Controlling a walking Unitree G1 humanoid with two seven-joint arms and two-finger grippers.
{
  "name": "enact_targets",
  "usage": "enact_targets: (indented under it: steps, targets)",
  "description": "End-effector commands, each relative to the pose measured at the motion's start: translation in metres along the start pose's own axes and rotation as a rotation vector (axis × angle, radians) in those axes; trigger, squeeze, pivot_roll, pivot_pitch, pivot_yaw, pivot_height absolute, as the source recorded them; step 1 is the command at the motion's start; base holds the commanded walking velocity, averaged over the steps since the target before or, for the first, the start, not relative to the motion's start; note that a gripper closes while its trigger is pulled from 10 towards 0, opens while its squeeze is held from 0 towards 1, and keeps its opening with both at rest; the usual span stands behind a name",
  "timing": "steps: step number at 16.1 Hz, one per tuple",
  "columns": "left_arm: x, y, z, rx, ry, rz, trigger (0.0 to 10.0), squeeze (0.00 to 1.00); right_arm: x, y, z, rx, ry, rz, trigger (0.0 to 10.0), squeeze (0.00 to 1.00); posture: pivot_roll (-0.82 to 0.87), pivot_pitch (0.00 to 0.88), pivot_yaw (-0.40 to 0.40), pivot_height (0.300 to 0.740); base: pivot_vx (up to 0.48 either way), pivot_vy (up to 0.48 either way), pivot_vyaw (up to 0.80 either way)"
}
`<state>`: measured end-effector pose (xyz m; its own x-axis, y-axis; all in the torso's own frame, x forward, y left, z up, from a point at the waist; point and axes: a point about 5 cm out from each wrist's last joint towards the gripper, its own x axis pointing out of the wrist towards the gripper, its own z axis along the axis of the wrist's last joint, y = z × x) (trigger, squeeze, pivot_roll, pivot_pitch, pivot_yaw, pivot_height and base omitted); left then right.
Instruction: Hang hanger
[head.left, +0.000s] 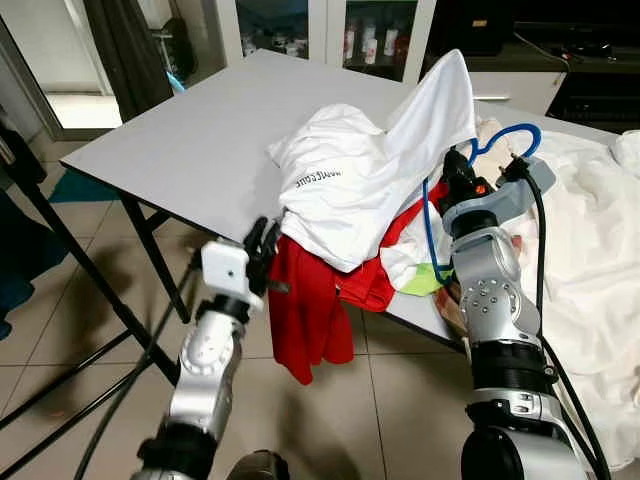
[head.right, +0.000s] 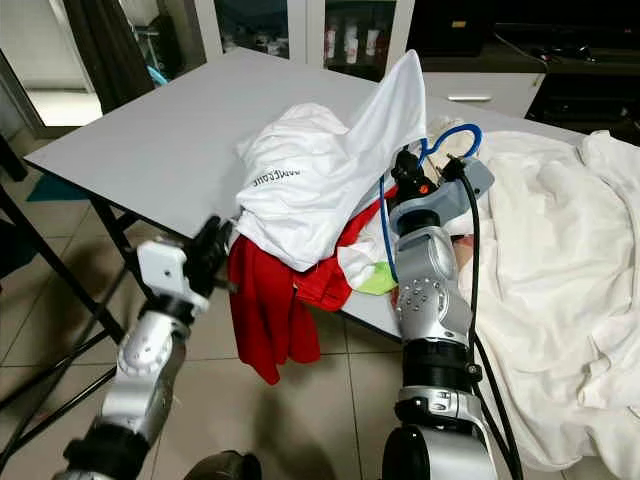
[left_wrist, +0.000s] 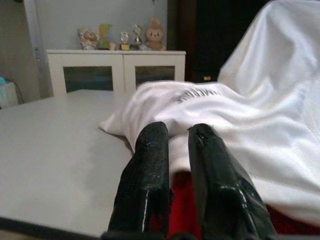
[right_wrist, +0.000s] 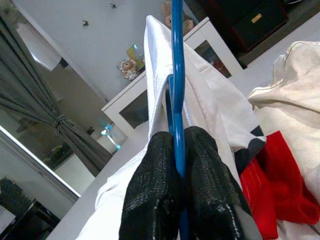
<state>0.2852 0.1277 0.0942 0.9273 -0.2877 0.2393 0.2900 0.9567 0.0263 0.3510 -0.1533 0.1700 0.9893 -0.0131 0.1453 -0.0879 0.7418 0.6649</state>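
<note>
The left gripper (head.left: 262, 243) is at the near edge of the flat grey table (head.left: 180, 150), just beside the hanging red garment (head.left: 305, 310). Its fingers (left_wrist: 150, 185) stand slightly apart, with red cloth visible in the narrow gap; whether they pinch it cannot be determined. The gripper is moving beside the pile.

The right gripper (right_wrist: 175, 190) is raised over the pile, its jaws clamped together on the thin blue wire hanger (right_wrist: 176, 75). The hanger's hook (head.left: 510, 140) curls beside the wrist. A white printed T-shirt (head.left: 370, 170) drapes over the hanger, peaked upward, which suggests it is being put on the hanger. A cream sheet (head.left: 590, 260) lies further right.
</note>
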Motion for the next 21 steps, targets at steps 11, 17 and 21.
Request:
enact_targets:
  steps: [11, 17, 21]
  targets:
    - [0.049, 0.004, 0.050, 0.168, -0.173, -0.059, 10.0, 0.00, -0.014, 0.021, -0.004, -0.267, 0.009, 0.239, 10.0, 0.00, 0.15, 0.000, 0.004, 0.740, 0.000, 0.000, 0.00]
    - [0.069, -0.007, 0.061, 0.267, -0.218, -0.174, 10.0, 0.00, -0.026, 0.032, -0.013, -0.385, 0.033, 0.362, 10.0, 0.00, 0.14, 0.000, 0.007, 0.740, 0.000, 0.000, 0.00]
    - [0.058, -0.007, 0.042, 0.141, -0.157, -0.105, 10.0, 0.00, -0.025, 0.029, -0.013, -0.382, 0.039, 0.347, 10.0, 0.00, 0.15, 0.000, -0.004, 0.740, 0.000, 0.000, 0.00]
